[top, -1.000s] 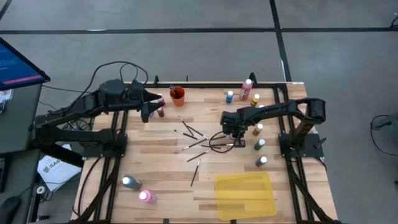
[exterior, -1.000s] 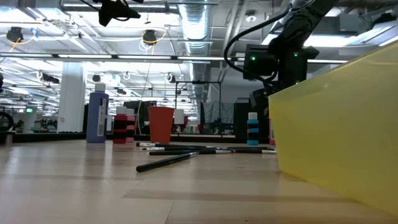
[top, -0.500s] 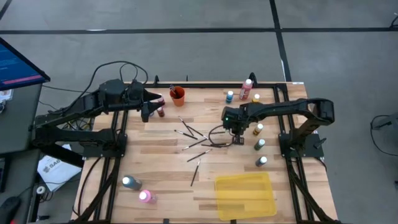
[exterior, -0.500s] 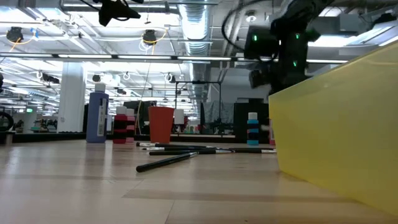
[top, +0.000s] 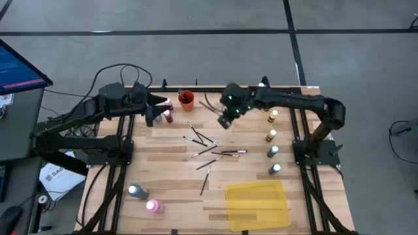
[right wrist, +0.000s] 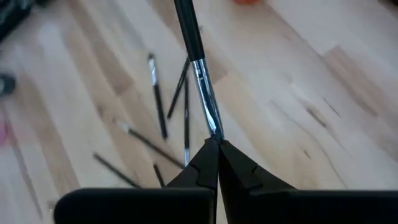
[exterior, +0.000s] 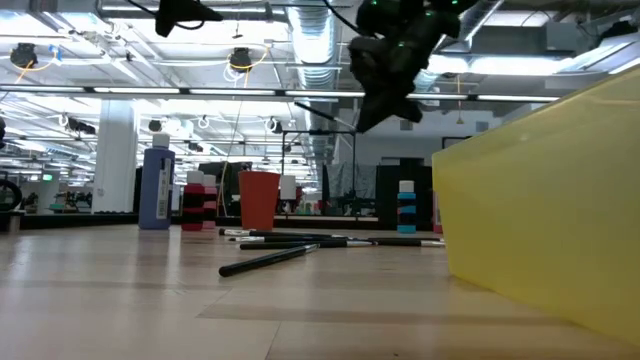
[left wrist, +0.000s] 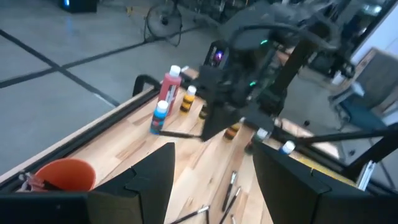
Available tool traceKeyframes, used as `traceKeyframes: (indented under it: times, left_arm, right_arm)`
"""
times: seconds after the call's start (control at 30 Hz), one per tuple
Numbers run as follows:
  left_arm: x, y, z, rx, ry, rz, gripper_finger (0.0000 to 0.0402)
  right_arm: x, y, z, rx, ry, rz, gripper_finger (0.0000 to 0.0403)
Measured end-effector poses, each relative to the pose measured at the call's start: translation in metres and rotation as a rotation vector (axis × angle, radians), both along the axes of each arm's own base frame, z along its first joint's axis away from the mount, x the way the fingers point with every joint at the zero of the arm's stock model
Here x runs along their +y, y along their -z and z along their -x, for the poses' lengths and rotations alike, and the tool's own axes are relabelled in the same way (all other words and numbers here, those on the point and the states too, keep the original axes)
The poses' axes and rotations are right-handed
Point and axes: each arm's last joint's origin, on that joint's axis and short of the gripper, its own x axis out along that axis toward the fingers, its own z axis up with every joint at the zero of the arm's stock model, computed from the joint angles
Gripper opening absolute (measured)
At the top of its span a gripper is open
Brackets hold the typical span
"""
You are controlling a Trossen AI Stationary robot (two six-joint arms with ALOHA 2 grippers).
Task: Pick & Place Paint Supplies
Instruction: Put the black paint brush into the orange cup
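My right gripper (top: 223,119) hangs high over the table's far middle, shut on a thin dark paintbrush (top: 209,103) that sticks out toward the orange cup (top: 187,99). Several more brushes (top: 209,149) lie flat on the wood at the table's middle. White-capped bottles stand upright: a pink one (top: 259,91) at the far edge, a row (top: 272,136) along the right side, two (top: 136,191) at the near left. My left gripper (top: 153,112) hovers open beside a red bottle (top: 168,116), touching nothing. My right gripper pinches the paintbrush at its silver-ferrule end (right wrist: 212,127), between the free ends of both fingers (right wrist: 202,165). The shaft sticks out sideways from the fingers, across them. The brush (left wrist: 177,134) is lifted clear of the table and lies about level.
A flat yellow tray (top: 257,203) lies at the near right. The orange cup stands at the far edge with brushes in it. A blue bottle (left wrist: 160,116) stands by the far edge under the right arm. Bare wood shows at the near middle (top: 183,196).
My right gripper was down at the brush pile at the table's middle. It has risen and swung toward the far edge and the left, toward the orange cup, carrying one brush up clear of the table. The other brushes have stayed put.
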Motion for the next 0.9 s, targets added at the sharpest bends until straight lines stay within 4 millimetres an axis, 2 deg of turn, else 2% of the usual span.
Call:
traceKeyframes:
  times: [0.13,0.27,0.4,0.53,0.7,0.9]
  left_arm:
    - [-0.003,-0.007,0.012,-0.055,-0.021,-0.007,0.0211]
    - [-0.006,-0.013,0.024,-0.122,-0.06,-0.009,0.0211]
    - [-0.009,-0.02,0.034,-0.186,-0.083,-0.025,0.0211]
    - [-0.011,-0.026,0.039,-0.251,-0.083,-0.029,0.0211]
    - [-0.011,-0.03,0.041,-0.295,-0.082,-0.04,0.0211]
    - [-0.011,-0.033,0.041,-0.316,-0.085,-0.048,0.0211]
  right_arm:
    - [-0.011,0.002,-0.014,0.084,0.019,-0.022,0.0]
    - [-0.016,-0.016,-0.037,0.009,-0.023,-0.066,0.0]
    - [-0.024,-0.029,-0.061,-0.103,-0.019,-0.229,0.0]
    - [-0.032,-0.019,-0.078,-0.18,-0.032,-0.455,0.0]
    - [-0.047,0.007,-0.082,-0.134,-0.065,-0.839,0.0]
    - [-0.068,-0.004,-0.076,-0.188,-0.037,-0.988,0.0]
